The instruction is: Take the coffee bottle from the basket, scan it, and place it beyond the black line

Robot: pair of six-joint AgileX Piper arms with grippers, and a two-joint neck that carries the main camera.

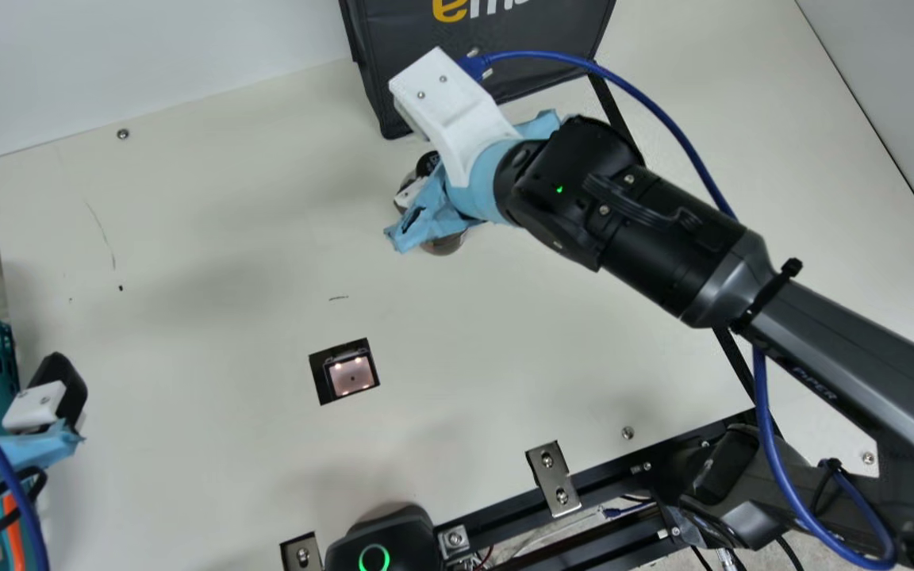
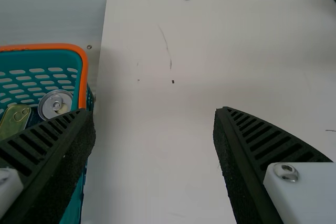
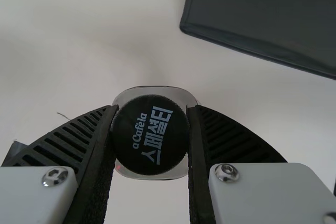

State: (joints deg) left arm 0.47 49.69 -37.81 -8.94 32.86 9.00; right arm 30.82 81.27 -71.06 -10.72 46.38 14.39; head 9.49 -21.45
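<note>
R pincer (image 1: pixel 411 193) clamped on the bottle (image 3: pixel 150 135), one finger each side of its black cap, seen from above in R wrist view. Bottle's upright, nr the dark bag (image 1: pixel 489 63), same side of the black line (image 1: pixel 618 115) as the scanner (image 1: pixel 351 375), i.e. not beyond it. Can't tell if its base touches the worktop (image 1: pixel 211 198). L pincer (image 1: pixel 6 383) is at the basket (image 2: pixel 83 72), fingers wide apart w/ nothing btwn. Basket holds a silver can (image 2: pixel 55 103) & a greenish can (image 2: pixel 16 119).
</note>
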